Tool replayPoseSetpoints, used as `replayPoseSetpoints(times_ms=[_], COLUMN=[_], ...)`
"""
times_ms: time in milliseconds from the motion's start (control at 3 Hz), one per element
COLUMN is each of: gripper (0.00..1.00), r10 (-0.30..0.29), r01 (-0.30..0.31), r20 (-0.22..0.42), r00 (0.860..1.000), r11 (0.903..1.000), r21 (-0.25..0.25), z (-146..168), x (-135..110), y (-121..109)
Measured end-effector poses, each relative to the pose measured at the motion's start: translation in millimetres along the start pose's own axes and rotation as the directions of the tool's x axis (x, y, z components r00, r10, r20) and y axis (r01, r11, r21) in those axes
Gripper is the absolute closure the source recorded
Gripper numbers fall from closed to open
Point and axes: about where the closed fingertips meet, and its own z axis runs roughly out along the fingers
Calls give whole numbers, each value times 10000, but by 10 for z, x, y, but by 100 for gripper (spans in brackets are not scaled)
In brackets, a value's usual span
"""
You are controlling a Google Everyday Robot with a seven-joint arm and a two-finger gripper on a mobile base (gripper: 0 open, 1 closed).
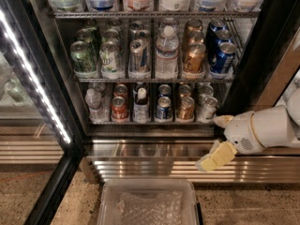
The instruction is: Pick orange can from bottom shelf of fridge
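Note:
The fridge [265, 46] stands open with its glass door swung left. The orange can [186, 108] stands upright on the bottom shelf [150, 123], second from the right in the front row, between a blue can [164, 108] and a silver can [207, 108]. A red can [119, 108] stands further left. My gripper [217, 140] is on a white arm coming in from the right, outside the fridge, below and right of the orange can and in front of the steel base. Its yellowish fingers [216, 156] are spread and hold nothing.
A similar bronze can [193, 57] sits on the rack above, among green, silver and blue cans and a water bottle [167, 53]. The door's LED strip [35, 86] runs down the left. The steel base grille [150, 168] lies below the shelf. A clear plastic bin [150, 203] sits on the floor in front.

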Motion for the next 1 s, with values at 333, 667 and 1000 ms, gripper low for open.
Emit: replayPoseSetpoints(times_ms=[333, 667, 1000], gripper=[0, 0, 0], r10=[450, 1008, 1334], r01=[-279, -574, -805], r20=[1795, 2928, 2961], r00=[9827, 9508, 9458], r11=[9949, 9865, 9796], r21=[-965, -1534, -1841], z=[496, 970, 1128], x=[-55, -5, 125], y=[-200, -463, -471])
